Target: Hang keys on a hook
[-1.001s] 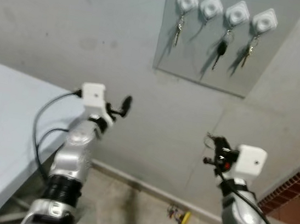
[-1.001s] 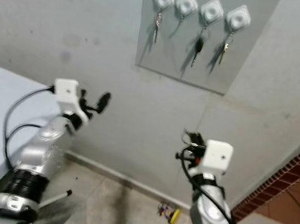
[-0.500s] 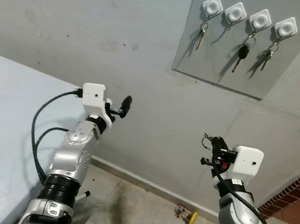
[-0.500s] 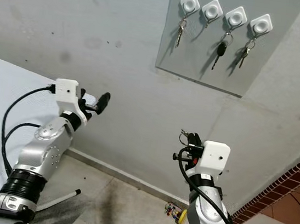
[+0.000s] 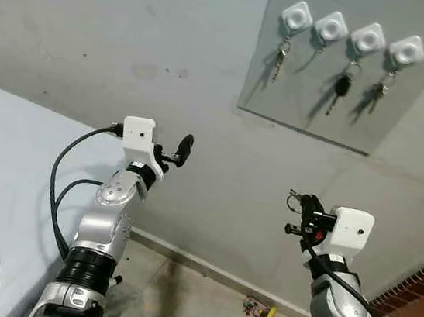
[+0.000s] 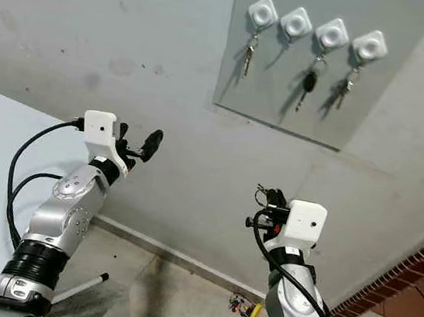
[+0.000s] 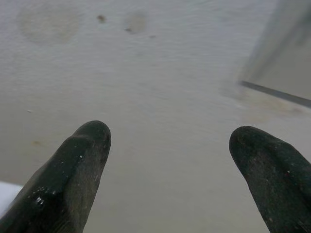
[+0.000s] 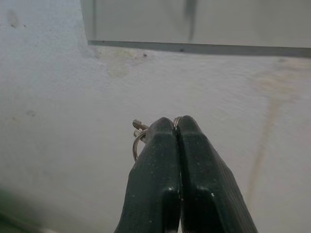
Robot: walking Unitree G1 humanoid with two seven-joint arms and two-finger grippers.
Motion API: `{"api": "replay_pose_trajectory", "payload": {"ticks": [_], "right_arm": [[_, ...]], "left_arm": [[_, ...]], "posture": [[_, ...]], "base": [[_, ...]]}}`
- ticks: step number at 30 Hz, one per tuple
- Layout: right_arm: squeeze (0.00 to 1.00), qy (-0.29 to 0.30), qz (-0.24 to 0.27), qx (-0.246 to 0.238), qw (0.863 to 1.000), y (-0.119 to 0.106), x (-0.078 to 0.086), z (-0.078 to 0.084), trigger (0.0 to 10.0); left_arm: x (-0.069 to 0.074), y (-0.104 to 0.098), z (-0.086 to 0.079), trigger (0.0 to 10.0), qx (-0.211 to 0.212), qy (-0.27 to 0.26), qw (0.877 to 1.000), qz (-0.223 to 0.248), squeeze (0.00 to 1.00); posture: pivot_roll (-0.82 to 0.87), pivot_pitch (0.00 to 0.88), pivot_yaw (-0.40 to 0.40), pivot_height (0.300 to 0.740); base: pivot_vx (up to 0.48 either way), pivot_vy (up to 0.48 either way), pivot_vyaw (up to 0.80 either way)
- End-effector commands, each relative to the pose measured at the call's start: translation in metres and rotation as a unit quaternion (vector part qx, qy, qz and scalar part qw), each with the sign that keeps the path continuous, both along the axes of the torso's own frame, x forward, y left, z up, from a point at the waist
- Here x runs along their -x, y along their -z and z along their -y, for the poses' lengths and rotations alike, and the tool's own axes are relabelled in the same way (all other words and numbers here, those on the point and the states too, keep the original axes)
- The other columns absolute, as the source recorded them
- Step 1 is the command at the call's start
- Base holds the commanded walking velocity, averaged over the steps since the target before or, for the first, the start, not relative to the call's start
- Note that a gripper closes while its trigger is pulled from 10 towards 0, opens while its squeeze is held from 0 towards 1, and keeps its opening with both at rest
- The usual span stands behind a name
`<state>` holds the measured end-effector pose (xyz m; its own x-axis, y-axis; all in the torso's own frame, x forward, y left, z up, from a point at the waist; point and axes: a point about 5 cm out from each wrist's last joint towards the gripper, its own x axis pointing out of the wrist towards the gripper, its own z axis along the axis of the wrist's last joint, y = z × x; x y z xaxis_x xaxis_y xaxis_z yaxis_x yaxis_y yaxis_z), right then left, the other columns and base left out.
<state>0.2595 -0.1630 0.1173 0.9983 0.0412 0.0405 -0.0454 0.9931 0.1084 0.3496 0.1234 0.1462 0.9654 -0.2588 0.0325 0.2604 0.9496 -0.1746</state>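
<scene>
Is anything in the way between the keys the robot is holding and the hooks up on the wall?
Nothing visible is. The right gripper holds the key ring well below the panel of hooks; there is bare wall between them. One hook looks free; three carry keys.

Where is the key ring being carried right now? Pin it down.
The key ring is pinched in the shut right tool, low on the robot's right, well below the wall panel with its four white hooks.

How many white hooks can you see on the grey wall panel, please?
4, in one row along the top of the grey panel: first hook, second hook, third hook and fourth hook. The panel's top edge is cropped, so more may be hidden.
</scene>
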Motion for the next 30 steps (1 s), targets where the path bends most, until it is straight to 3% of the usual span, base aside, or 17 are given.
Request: {"api": "replay_pose_trajectory", "payload": {"ticks": [1, 8, 10, 24, 30], "right_arm": [[0.00, -0.001, 0.006, 0.002, 1.000, -0.003, -0.001, 0.001, 10.0], [0.00, -0.002, 0.005, 0.002, 1.000, -0.003, -0.001, 0.000, 10.0], [0.00, -0.002, 0.006, 0.002, 1.000, -0.004, -0.001, 0.001, 10.0], [0.00, -0.002, 0.005, 0.004, 1.000, -0.003, 0.000, 0.002, 10.0], [0.00, -0.009, 0.005, 0.009, 1.000, -0.003, 0.001, 0.003, 10.0]], "left_arm": [[-0.001, -0.005, 0.000, 10.0, -0.004, 0.003, 1.000, 0.011, 0.00], [-0.001, -0.006, 0.000, 10.0, -0.019, -0.008, 1.000, 0.012, 0.00], [0.001, -0.009, 0.001, 10.0, -0.001, -0.008, 0.999, 0.032, 0.00], [0.003, -0.014, 0.002, 10.0, -0.004, -0.005, 0.999, 0.051, 0.00], [0.011, -0.016, 0.012, 10.0, -0.022, 0.034, 0.997, 0.069, 0.00]], "posture": [[-0.08, 0.015, -0.038, 0.711], [-0.08, 0.014, -0.038, 0.711], [-0.08, 0.014, -0.038, 0.711], [-0.08, 0.020, -0.040, 0.711], [-0.07, 0.027, -0.041, 0.711]], "base": [[0.480, 0.000, 0.00], [0.397, 0.000, 0.00], [0.000, 0.000, 0.00], [0.000, 0.000, 0.00], [0.000, 0.000, 0.00]]}}
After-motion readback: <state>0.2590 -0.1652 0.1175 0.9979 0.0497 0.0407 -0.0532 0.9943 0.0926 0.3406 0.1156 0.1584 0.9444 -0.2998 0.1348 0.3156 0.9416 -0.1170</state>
